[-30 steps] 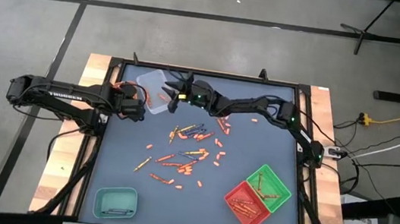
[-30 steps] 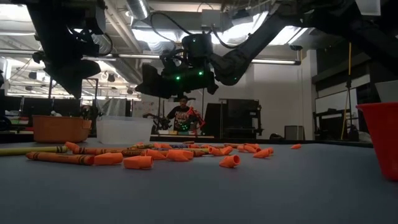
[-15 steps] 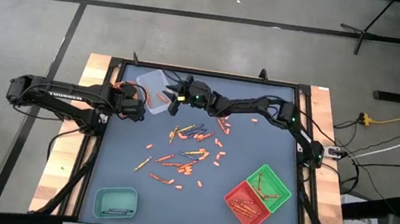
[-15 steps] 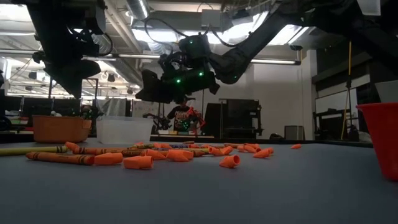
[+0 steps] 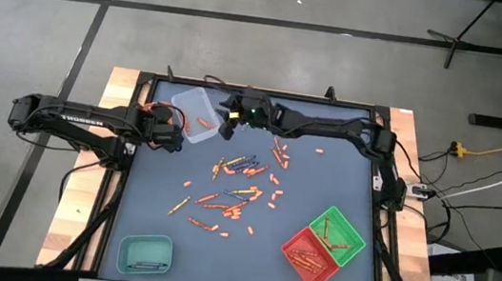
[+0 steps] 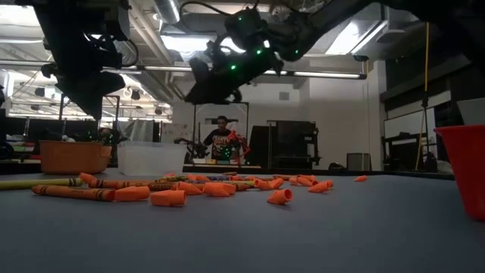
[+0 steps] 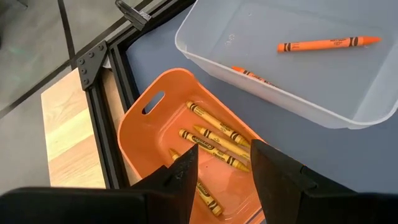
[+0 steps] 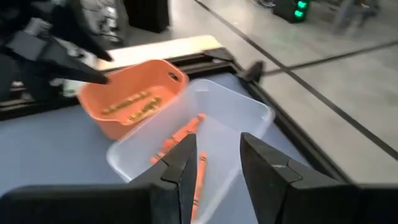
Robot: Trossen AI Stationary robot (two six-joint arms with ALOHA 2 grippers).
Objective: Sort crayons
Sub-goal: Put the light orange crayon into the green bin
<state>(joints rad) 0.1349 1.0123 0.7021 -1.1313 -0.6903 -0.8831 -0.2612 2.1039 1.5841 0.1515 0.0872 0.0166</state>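
Many orange and red crayons [image 5: 235, 189] lie loose on the dark mat in the middle of the table; they also show in the low view [image 6: 114, 189]. A clear tray [image 5: 193, 109] at the far left holds a few orange crayons [image 8: 186, 134]. An orange tray [image 7: 155, 134] beside it holds yellow crayons [image 7: 214, 140]. My right gripper [image 5: 225, 125] hangs open and empty above the clear tray's right side [image 8: 217, 162]. My left gripper [image 7: 221, 168] is open and empty over the orange tray [image 5: 173, 138].
A green tray [image 5: 338, 232] and a red tray [image 5: 312, 256], both with crayons, stand at the near right. A teal tray [image 5: 145, 254] stands at the near left. A person [image 6: 221, 144] is in the room beyond the table's far edge.
My right gripper has risen well above the table and drawn back a little from the clear tray toward the table's right. The left arm and the crayons on the mat have kept still.
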